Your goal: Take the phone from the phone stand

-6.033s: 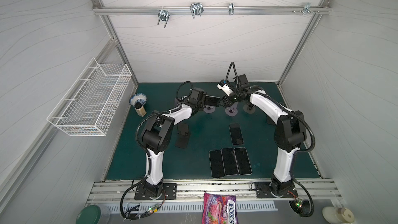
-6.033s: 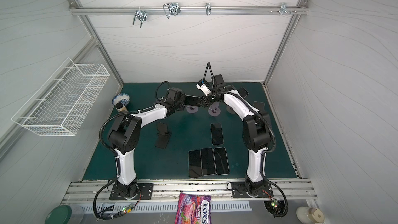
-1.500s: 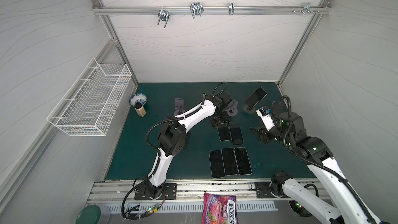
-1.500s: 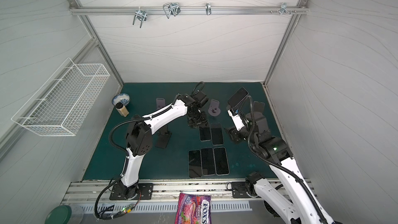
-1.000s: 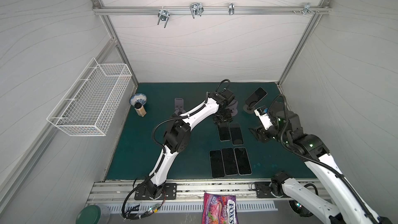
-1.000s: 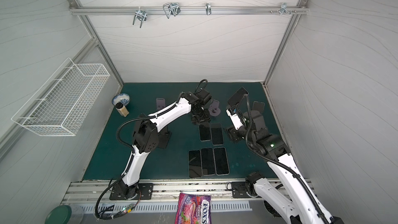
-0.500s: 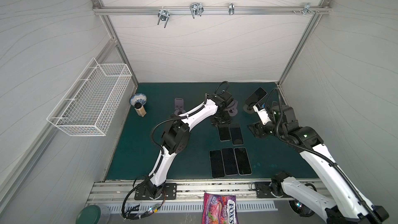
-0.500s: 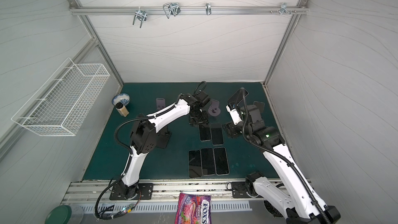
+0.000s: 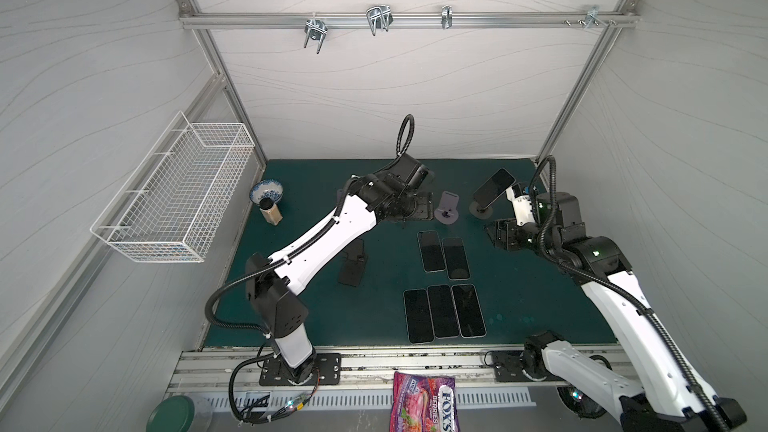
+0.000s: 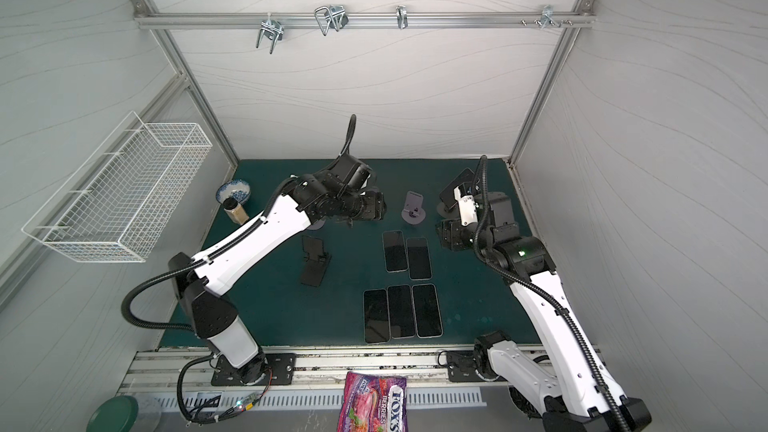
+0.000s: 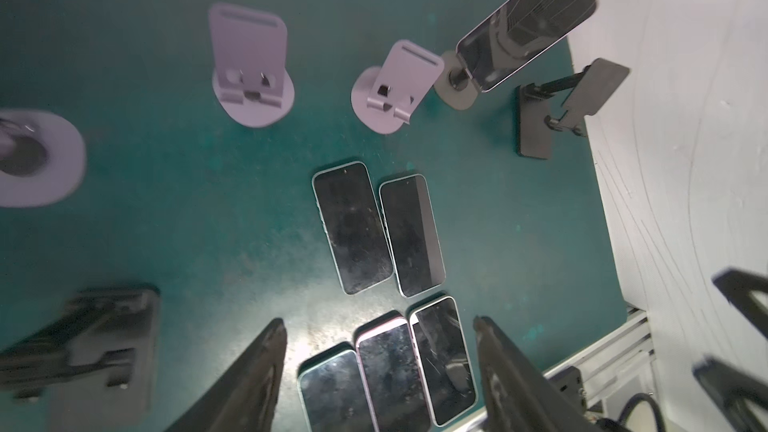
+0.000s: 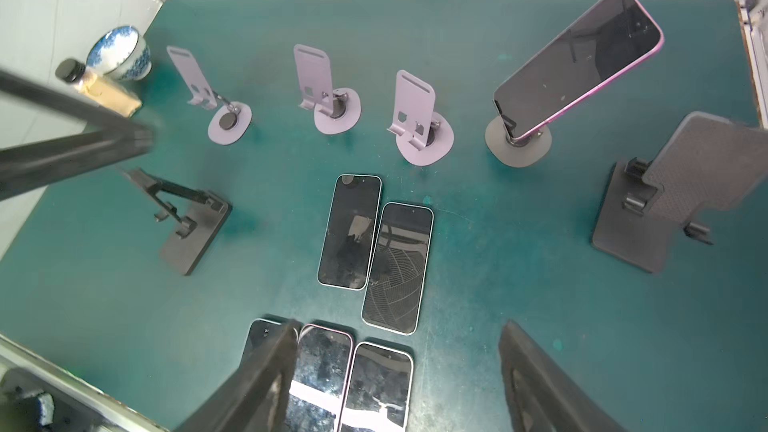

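Lilac stand (image 12: 419,126), flat phones (image 12: 351,230), beside propped phone (image 12: 577,64)

**Robot test cell, laboratory type.**
- Enclosure: white panel walls (image 9: 374,89) on an aluminium frame (image 9: 519,22), with metal hooks (image 9: 378,20) clamped to the overhead crossbar.
- Floor: dark green mat (image 9: 340,317).
- Fitted: two white arms, the left arm (image 9: 320,243) and the right arm (image 9: 623,297), bolted to a slotted base rail (image 9: 415,361) at the front edge. A small lit board (image 9: 297,401) sits among loose cabling beneath.
- Wall: wire basket (image 9: 178,197) fixed at the side.
- Stock set out in rows: phones (image 9: 442,311) and phone stands (image 9: 448,207).
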`<act>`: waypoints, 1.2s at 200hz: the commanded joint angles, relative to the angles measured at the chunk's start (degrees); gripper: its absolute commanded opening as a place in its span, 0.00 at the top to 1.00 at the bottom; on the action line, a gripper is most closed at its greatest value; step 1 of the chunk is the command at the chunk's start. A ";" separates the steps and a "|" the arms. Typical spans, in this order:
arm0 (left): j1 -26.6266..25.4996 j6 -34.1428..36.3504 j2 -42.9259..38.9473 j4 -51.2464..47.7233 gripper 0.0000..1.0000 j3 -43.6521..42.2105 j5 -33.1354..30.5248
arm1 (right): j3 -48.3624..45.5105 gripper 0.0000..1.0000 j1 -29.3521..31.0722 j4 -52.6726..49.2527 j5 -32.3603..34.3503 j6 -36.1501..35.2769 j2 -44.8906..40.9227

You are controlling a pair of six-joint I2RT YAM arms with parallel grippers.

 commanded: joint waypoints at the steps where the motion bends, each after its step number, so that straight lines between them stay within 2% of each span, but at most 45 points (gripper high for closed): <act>1: -0.07 8.84 -6.40 12.48 0.26 -6.01 -4.38 | 2.48 0.21 -0.48 0.71 2.77 4.71 1.12; 34: -0.04 19.49 -16.71 30.85 0.23 -20.11 -5.92 | 4.31 0.18 -1.05 2.19 7.36 7.10 2.66; 62: -0.05 27.66 -20.03 38.29 0.21 -26.28 -4.01 | 6.58 0.17 -1.43 2.95 10.41 8.58 4.81; 119: -0.02 38.39 -20.56 39.37 0.19 -29.43 5.07 | 7.35 0.15 -2.65 7.40 16.06 11.68 6.58; 178: 0.13 46.15 -20.56 39.47 0.18 -31.72 12.83 | 6.62 0.16 -3.09 9.84 16.18 11.58 8.40; 240: 1.22 47.95 -21.22 41.33 0.17 -34.47 16.55 | 9.27 0.16 -4.76 10.62 20.37 12.98 14.13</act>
